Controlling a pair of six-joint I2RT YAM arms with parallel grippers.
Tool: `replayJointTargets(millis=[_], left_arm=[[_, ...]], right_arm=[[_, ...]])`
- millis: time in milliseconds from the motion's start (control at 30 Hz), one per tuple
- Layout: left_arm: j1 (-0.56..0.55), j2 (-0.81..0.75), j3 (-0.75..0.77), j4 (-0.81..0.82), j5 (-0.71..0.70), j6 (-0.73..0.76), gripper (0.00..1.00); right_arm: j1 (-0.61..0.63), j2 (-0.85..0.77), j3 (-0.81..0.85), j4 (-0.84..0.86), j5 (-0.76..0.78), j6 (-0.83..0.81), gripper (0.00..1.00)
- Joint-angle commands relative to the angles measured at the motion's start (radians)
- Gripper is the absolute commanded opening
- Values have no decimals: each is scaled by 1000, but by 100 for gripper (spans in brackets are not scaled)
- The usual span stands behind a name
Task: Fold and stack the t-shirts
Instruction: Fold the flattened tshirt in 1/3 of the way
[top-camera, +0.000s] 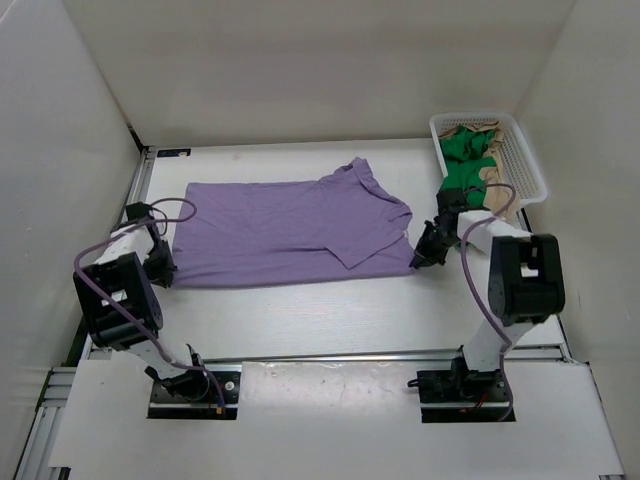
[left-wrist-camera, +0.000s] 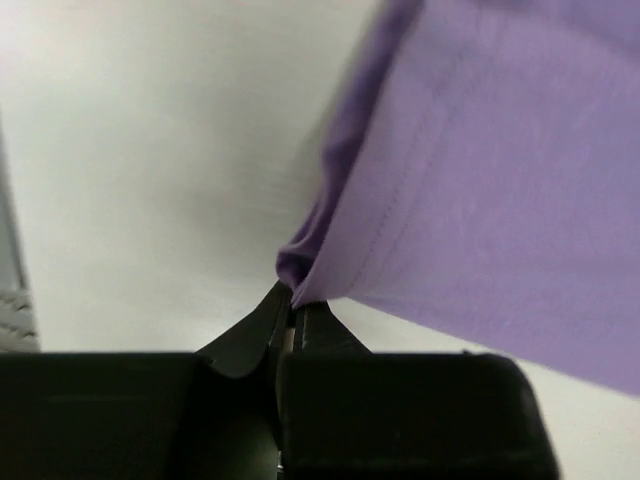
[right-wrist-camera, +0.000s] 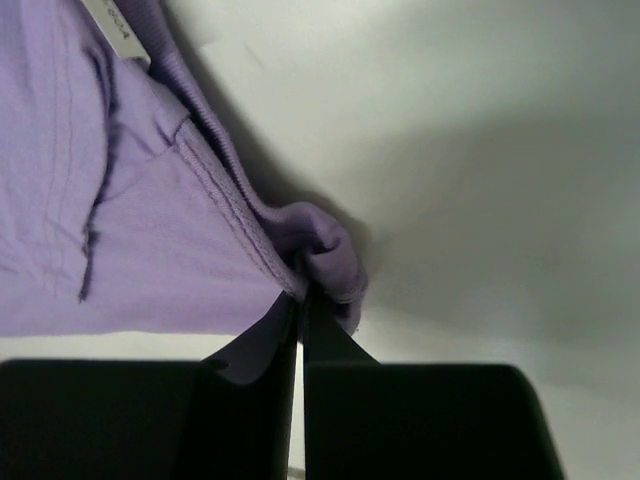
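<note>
I have the lavender t-shirt (top-camera: 290, 232) pinched at both near corners.
It lies spread mid-table; left gripper (left-wrist-camera: 290, 305) and right gripper (right-wrist-camera: 300, 300) are each clamped tight on its cloth. The green t-shirt (top-camera: 465, 150) and tan t-shirt (top-camera: 492, 178) sit in the basket (top-camera: 528, 165).

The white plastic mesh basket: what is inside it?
Inside the white plastic mesh basket lie a crumpled bright green cloth shirt and a tan beige cloth shirt. Whatever is beneath them is covered.

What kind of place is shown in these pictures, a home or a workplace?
Probably a robot test cell in a laboratory, not a home: plain white panel walls enclose a white table, and two black-and-white robot arms are mounted at its near edge.
</note>
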Motion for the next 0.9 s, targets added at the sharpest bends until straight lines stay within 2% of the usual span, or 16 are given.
replayJointTargets(millis=[0,167,300,400,567,800,867], left_arm=[[39,-87,-28,-6,-119,1,10],[39,-147,-78,-84,-154,1,10],[39,-224,-101,-138,-182,1,10],[39,-256,-136,-149,-182,1,10],[39,-304,-202,-192,-182,1,10],[39,-437,-330,-224,-239,1,10],[39,-451,-344,-238,-239,1,13]], right_arm=[[3,-165,-103,-117,148,66,0],[3,-306,-196,-206,159,165,0],[12,-435,-205,-255,169,232,0],[21,-446,-227,-265,134,263,0],[32,-513,-340,-274,113,272,0],[32,-699,-516,-323,140,281,0],[32,-711,-529,-335,140,281,3]])
